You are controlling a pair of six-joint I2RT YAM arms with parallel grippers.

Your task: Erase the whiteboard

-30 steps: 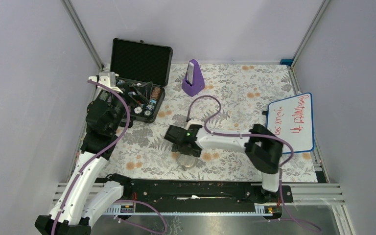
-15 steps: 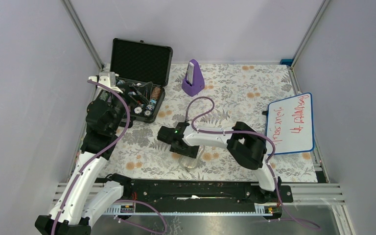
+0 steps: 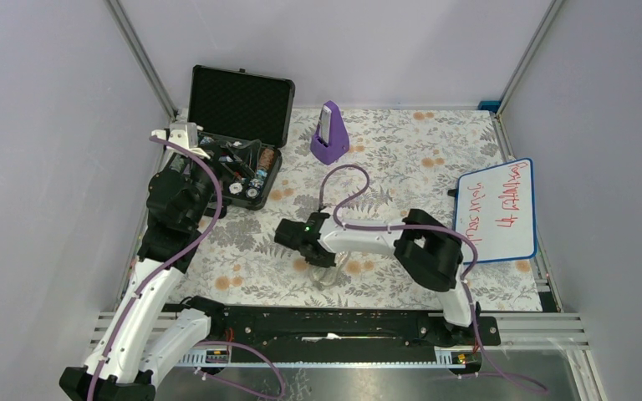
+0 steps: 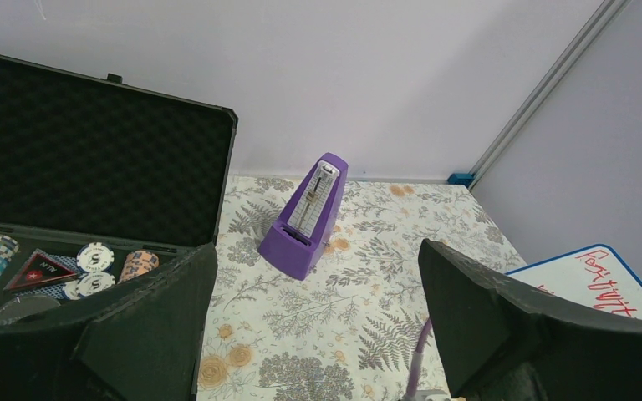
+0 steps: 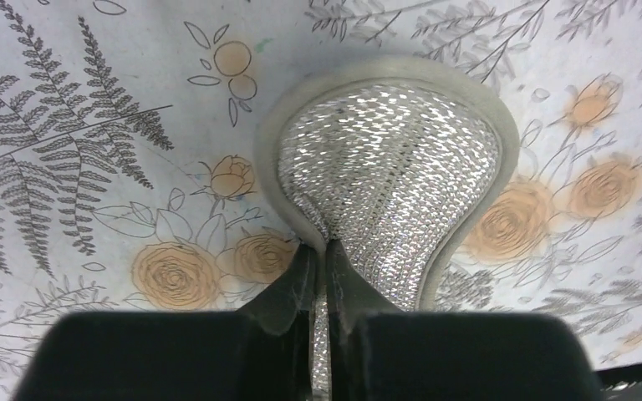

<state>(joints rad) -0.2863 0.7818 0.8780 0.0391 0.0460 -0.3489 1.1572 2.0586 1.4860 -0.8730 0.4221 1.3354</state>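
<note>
The whiteboard (image 3: 498,210), white with a blue rim and red handwriting, lies at the table's right edge; its corner (image 4: 595,280) shows in the left wrist view. A pale, silvery mesh cloth pad (image 5: 389,171) lies on the flowered tablecloth near the front middle (image 3: 328,272). My right gripper (image 5: 324,251) is shut on the pad's left edge, pinching it into a fold, well left of the whiteboard (image 3: 316,251). My left gripper (image 4: 318,334) hangs open and empty beside the black case, far from the whiteboard.
An open black case (image 3: 236,134) with poker chips sits at the back left. A purple metronome (image 3: 328,134) stands at the back middle. Frame posts and grey walls close in the table on three sides. A rail (image 3: 343,322) runs along the front edge.
My right gripper came down over the pad and closed on its edge. The left arm has not moved.
</note>
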